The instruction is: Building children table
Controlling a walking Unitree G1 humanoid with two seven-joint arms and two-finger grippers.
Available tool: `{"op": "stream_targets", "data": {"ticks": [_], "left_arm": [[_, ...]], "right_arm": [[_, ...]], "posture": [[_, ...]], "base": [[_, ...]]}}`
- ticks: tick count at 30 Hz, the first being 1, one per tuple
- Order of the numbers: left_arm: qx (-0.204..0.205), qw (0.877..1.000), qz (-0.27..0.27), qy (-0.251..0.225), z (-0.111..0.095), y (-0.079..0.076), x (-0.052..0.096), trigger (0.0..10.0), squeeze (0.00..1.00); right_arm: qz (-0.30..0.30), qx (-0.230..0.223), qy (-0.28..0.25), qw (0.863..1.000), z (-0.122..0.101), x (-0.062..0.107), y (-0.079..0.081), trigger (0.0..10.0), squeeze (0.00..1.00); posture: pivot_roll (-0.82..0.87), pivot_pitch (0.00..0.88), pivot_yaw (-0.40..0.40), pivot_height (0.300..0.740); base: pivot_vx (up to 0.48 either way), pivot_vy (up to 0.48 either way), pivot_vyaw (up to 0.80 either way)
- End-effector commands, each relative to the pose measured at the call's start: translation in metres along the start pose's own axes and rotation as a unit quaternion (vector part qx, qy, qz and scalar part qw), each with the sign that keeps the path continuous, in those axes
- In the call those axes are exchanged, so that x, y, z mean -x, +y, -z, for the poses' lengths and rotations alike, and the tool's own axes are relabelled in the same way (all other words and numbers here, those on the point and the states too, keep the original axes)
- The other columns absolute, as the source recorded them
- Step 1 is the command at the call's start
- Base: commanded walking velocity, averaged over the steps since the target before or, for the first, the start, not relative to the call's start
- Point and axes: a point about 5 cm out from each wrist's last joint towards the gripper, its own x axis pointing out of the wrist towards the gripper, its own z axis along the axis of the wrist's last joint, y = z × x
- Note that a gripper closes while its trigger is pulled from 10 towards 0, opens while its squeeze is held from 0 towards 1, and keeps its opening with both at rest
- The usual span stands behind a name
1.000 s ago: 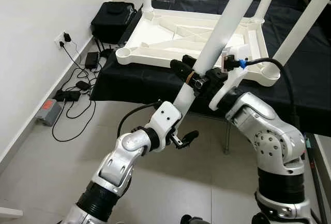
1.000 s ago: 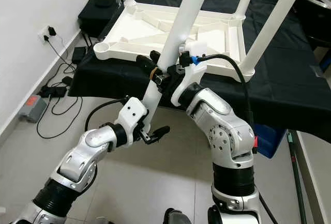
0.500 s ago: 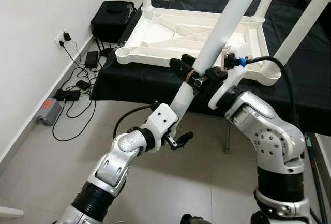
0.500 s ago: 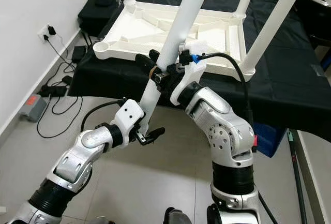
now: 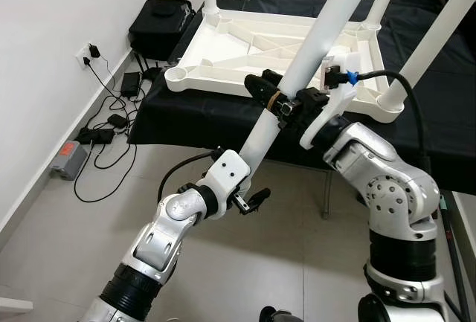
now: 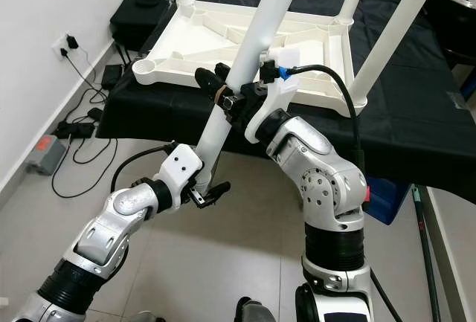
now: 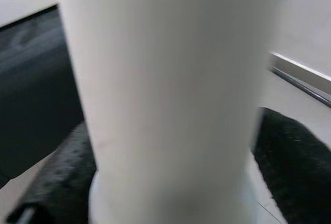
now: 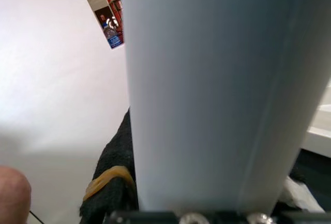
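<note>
The white children's table top (image 5: 245,43) lies upside down on a black-covered table (image 5: 186,117). Three white legs stand in its corners. The near left corner socket (image 5: 178,78) holds nothing. A fourth, loose white leg (image 5: 312,47) slants up across the table's front edge. My right gripper (image 5: 281,102) is shut on its middle, and a yellow band circles one finger (image 8: 111,182). My left gripper (image 5: 244,190) is shut on its lower end below the table edge. In the left wrist view the leg (image 7: 170,94) sits between both black fingers (image 7: 62,172).
A white wall runs along the left with a wall socket (image 5: 88,56). Cables and adaptors (image 5: 111,125) and a small grey box (image 5: 71,160) lie on the tiled floor below it. A black bag (image 5: 158,28) stands by the table's far left corner.
Both grippers keep their hold on the loose leg. The right gripper has risen slightly toward the table top, and the left gripper has drifted a little to the left.
</note>
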Motion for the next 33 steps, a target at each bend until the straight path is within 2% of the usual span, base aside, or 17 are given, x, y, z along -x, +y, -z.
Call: {"op": "stream_targets", "data": {"ticks": [1,2,12,13,18,19,22,25,26,33], "left_arm": [[-0.002,1.0,-0.001,0.005,0.004,0.001,0.002,1.6,0.0],[-0.001,1.0,-0.005,0.005,0.005,0.002,0.002,0.0,0.0],[-0.01,1.0,-0.01,0.008,0.005,0.004,0.002,0.0,0.0],[-0.02,1.0,-0.014,0.009,0.004,0.005,0.002,10.0,0.0],[-0.04,0.999,-0.023,0.0,-0.003,0.008,0.001,10.0,0.0],[-0.043,0.999,-0.027,-0.008,-0.007,0.009,0.0,10.0,0.0],[-0.048,0.998,-0.031,-0.014,-0.01,0.01,0.0,10.0,0.0],[-0.071,0.997,-0.036,-0.021,-0.016,0.013,-0.001,10.0,0.0],[-0.079,0.996,-0.038,-0.026,-0.02,0.014,-0.001,10.0,0.0],[-0.09,0.994,-0.043,-0.047,-0.035,0.017,-0.006,10.0,0.0]], "right_arm": [[-0.016,0.001,-0.01,1.0,-0.006,0.0,0.007,10.0,0.0],[-0.015,0.0,-0.01,1.0,-0.006,0.0,0.007,10.0,0.0],[-0.013,0.0,-0.015,1.0,-0.009,-0.001,0.007,10.0,0.0],[-0.011,-0.003,-0.013,1.0,-0.01,-0.001,0.006,10.0,0.0],[-0.008,-0.013,-0.012,1.0,-0.01,-0.002,0.005,10.0,0.0],[-0.004,-0.009,-0.01,1.0,-0.008,-0.001,0.004,10.0,1.0],[-0.002,-0.007,-0.009,1.0,-0.007,-0.001,0.003,10.0,1.0],[-0.002,-0.003,0.001,1.0,-0.002,-0.001,0.004,10.0,1.0],[-0.002,-0.001,0.005,1.0,-0.001,-0.002,0.004,10.0,0.0],[0.008,0.01,0.006,1.0,0.001,-0.007,0.004,10.0,0.0]], "posture": [[0.07,0.177,-0.032,0.74],[0.07,0.177,-0.032,0.74],[0.08,0.179,-0.033,0.74],[0.08,0.18,-0.033,0.74],[0.07,0.164,-0.034,0.74],[0.07,0.16,-0.032,0.74],[0.07,0.154,-0.035,0.74],[0.07,0.147,-0.034,0.74],[0.07,0.142,-0.034,0.74],[0.08,0.126,-0.038,0.74]], "base": [[0.0,0.0,0.0],[0.0,0.0,0.0],[0.0,0.0,0.0],[0.0,0.0,0.0],[0.0,0.0,0.0],[0.0,0.0,0.0],[0.0,0.0,0.0],[0.0,0.0,0.0],[0.0,0.0,0.0],[0.0,0.0,0.0]]}}
